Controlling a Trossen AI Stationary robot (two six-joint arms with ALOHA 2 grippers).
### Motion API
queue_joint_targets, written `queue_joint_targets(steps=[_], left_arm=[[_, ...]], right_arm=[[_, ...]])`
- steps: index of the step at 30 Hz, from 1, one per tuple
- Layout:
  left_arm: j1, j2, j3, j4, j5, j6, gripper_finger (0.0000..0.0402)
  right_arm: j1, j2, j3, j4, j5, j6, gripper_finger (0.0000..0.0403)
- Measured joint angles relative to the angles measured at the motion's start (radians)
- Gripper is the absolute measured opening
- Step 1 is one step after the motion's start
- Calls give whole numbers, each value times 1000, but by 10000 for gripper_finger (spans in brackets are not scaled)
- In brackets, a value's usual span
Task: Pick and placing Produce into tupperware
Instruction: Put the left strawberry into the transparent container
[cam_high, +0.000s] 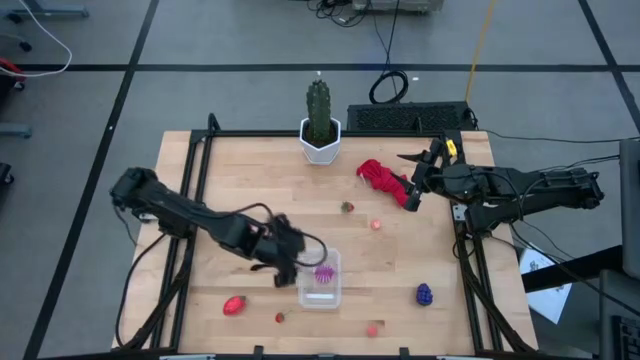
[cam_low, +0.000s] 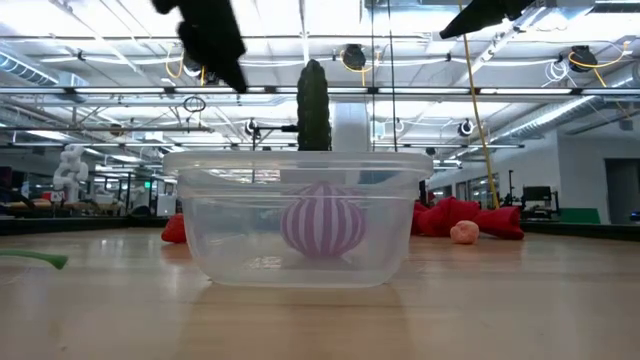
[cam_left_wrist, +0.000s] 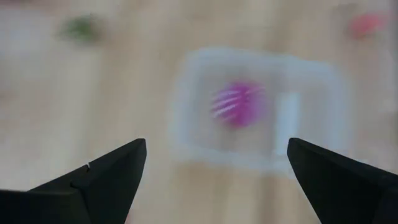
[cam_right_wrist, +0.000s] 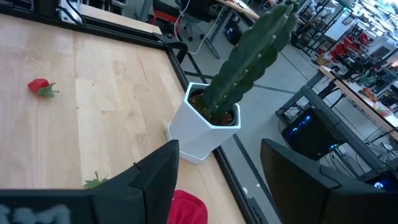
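Tupperware (cam_high: 321, 283): clear, rectangular, rounded corners, sitting flat on the wooden table (cam_high: 250, 180) in the near middle. One item inside, a magenta round piece (cam_high: 323, 273) with pale stripes, resting on the container floor; the low view shows it just right of the container's centre.

Left gripper (cam_high: 292, 268): just left of the tupperware, raised above the table. Its wrist view looks down on the container and the magenta piece, with the fingers (cam_left_wrist: 106, 177) spread wide and nothing between them. Released.

Right gripper (cam_high: 416, 178): far right part of the table, over the right end of the red cloth (cam_high: 383, 178). Its wrist view shows the fingers (cam_right_wrist: 146, 177) parted with a gap, with the cloth below and between them; I cannot tell whether they touch it. Nothing seen grasped.

Produce outside the container:
- large strawberry (cam_high: 234, 305), near left, well apart from the tupperware.
- small strawberry (cam_high: 280, 318), near edge, between the large strawberry and the container.
- small strawberry (cam_high: 347, 207), mid-table, on the far side of the container.
- tiny pink piece (cam_high: 377, 225), just right of that strawberry.
- second pink piece (cam_high: 373, 329), near edge, right of the container.
- dark purple grape bunch (cam_high: 424, 294), near right.

Other: green cactus (cam_high: 318, 110) upright in a white hexagonal pot (cam_high: 320, 144) at the far edge, middle.
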Motion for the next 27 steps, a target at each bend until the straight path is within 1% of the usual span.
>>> queue_joint_targets(steps=[2,3,4,6,9,13,17,22,24,27], left_arm=[[-1,-24,0,-106,-113,-82,397],[-1,-32,-7,-159,-154,-127,397],[2,-35,-18,-202,-182,-169,397],[12,-35,-52,-225,-198,-231,397],[30,-32,-123,-219,-171,-310,397],[77,-32,-214,-100,-92,-444,397],[113,-33,-261,-52,-90,-495,397],[168,-33,-326,-40,-82,-573,397],[184,-33,-358,-10,-51,-597,397],[196,-33,-403,79,-8,-597,397]], right_arm=[[0,0,0,0,0,7,219],[0,0,0,0,0,7,219],[0,0,0,0,0,7,219],[0,0,0,0,0,7,219],[0,0,0,0,0,7,219],[0,0,0,0,0,6,219],[0,0,0,0,0,6,219],[0,0,0,0,0,6,219],[0,0,0,0,0,6,219],[0,0,0,0,0,6,219]])
